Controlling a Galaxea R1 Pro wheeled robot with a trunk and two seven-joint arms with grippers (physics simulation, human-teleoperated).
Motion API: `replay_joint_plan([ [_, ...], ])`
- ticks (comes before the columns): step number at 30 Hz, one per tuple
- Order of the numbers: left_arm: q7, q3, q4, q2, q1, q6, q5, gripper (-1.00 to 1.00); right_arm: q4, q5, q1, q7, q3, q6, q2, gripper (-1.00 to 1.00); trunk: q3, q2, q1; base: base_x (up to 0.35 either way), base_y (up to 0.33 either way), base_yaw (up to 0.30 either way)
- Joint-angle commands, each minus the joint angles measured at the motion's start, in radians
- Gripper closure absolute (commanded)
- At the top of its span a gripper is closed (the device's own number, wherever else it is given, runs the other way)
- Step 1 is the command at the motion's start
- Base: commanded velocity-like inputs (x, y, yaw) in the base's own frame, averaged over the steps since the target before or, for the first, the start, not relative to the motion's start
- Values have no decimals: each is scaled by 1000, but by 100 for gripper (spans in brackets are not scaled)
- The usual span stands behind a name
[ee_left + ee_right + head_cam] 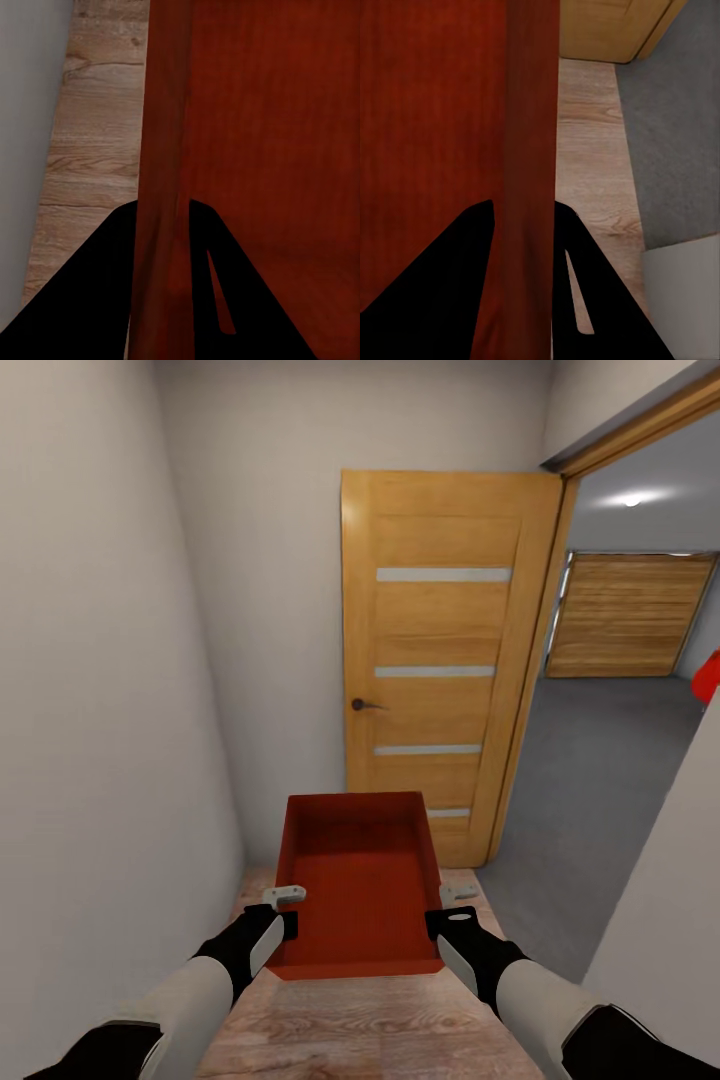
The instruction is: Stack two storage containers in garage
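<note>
Hallway ahead of me narrows to an open wooden door (445, 660), with the garage floor (590, 800) showing grey through the doorway on my right. I carry one storage container (360, 880), held level out in front over the wood-plank floor (370, 1030). My left gripper (161, 225) is clamped over the container's left wall, one finger on each face of it; my right gripper (529, 221) pinches the right wall the same way. A second orange-red shape (708, 675) peeks in at the far edge of the garage; I cannot tell if it is the other container.

My worry is the turn: swinging right through the doorway, the container's far corner could clip the door or frame, and a knock on such thin walls might twist it out of either pinch.
</note>
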Motion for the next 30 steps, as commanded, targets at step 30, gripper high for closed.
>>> replay_joint_plan([
  [30, 12, -7, -5, 10, 0, 1, -29, 100, 3, -18, -1, -9, 13, 6, -1, 100, 0, -1, 1, 322, 0, 0],
])
